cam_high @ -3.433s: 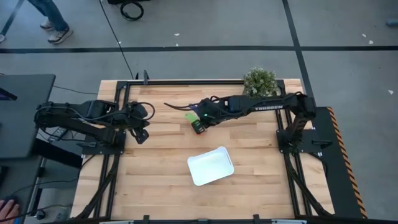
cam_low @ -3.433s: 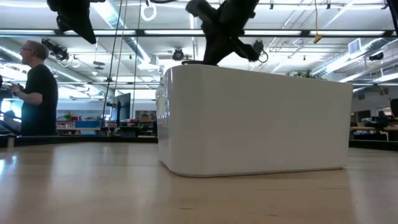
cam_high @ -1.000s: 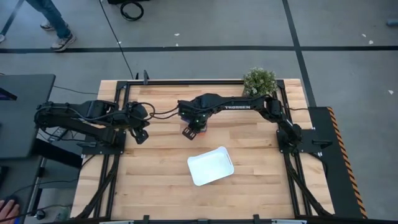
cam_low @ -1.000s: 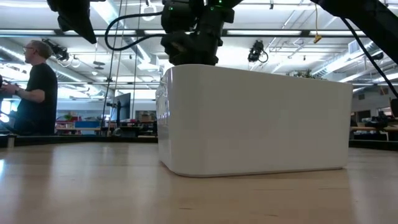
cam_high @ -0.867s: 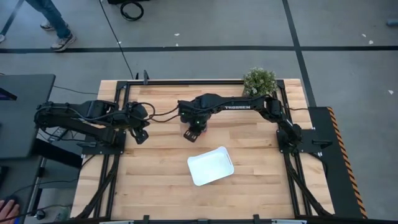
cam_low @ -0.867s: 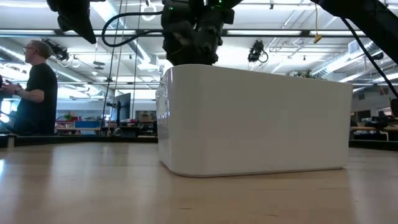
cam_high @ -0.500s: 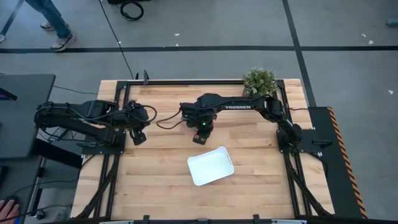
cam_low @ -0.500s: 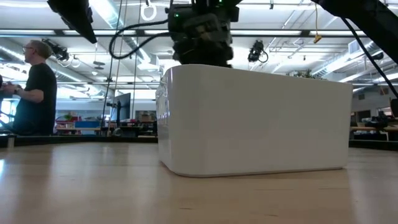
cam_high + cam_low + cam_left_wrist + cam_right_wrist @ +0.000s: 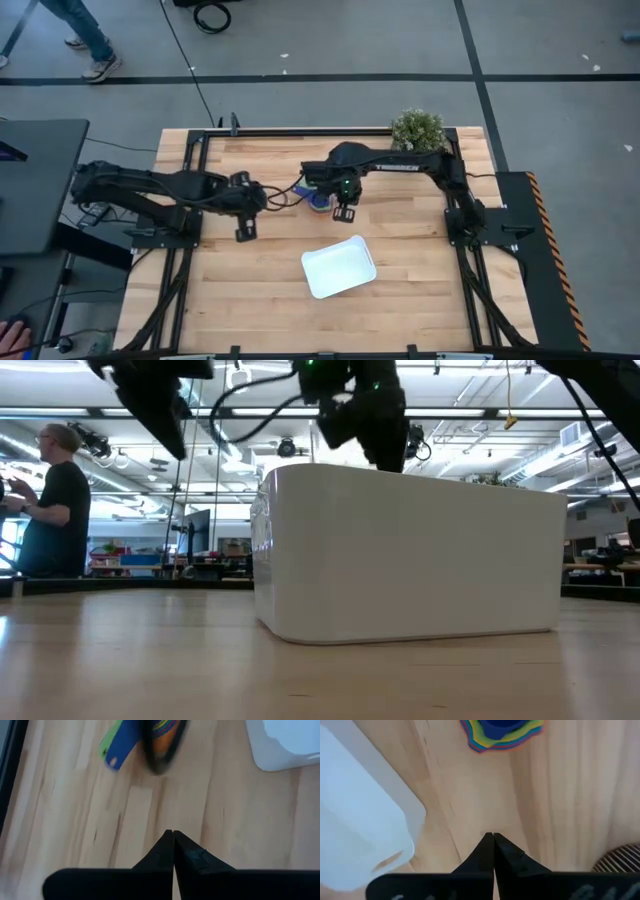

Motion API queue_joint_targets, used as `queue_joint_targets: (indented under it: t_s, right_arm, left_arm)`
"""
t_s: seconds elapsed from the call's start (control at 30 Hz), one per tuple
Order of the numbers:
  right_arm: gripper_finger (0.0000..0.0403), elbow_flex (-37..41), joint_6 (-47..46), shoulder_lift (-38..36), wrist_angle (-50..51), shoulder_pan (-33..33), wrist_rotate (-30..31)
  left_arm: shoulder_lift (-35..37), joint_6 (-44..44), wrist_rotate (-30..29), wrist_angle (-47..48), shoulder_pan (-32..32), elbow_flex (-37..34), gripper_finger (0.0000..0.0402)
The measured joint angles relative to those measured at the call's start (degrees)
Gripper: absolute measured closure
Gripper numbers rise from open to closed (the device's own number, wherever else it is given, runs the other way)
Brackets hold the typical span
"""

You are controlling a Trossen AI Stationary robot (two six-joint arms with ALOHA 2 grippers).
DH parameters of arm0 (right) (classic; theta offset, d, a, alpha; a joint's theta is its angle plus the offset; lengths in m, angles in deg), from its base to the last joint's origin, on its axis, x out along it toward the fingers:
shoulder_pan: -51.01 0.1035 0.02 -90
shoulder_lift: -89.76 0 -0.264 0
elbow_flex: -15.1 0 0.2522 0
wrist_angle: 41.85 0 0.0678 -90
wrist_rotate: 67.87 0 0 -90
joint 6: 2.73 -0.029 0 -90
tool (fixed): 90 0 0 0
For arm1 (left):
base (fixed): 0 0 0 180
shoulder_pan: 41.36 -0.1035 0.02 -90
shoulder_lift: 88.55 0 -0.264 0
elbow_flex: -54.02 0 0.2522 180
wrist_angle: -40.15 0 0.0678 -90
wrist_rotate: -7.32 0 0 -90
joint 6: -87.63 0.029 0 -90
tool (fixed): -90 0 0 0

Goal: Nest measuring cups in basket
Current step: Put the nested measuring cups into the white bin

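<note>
Right gripper [image 9: 345,213] hangs empty with fingers pressed together just beside the nested stack of small coloured plastic measuring cups [image 9: 501,733] on the wooden table [image 9: 250,290]. Left gripper [image 9: 243,232] is likewise closed nearby. Stacking looks done outside the shallow white plastic basket [image 9: 338,267], probably so the set moves together.

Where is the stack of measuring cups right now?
In the high view the nested measuring cups sit on the table, outside the basket, beside the right claw and beyond the basket's far edge.
</note>
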Motion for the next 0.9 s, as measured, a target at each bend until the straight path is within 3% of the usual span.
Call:
queue_joint_targets:
  t_s: [0.4,0.6,0.9]
  right_arm:
    - [0.0401,0.0,-0.7,-17.2,0.2,-2.1,3.6]
    - [0.0399,0.0,-0.9,-24.6,0.2,-3.1,7.0]
    - [0.0399,0.0,-0.3,-32.2,0.2,-4.0,7.1]
  left_arm:
    - [-5.9,4.4,1.1,-6.7,-5.6,0.0,0.0392]
    - [-7.0,12.0,6.1,-10.6,-7.8,0.0,0.0392]
    - [-7.6,25.5,6.5,-14.4,-8.6,0.0,0.0392]
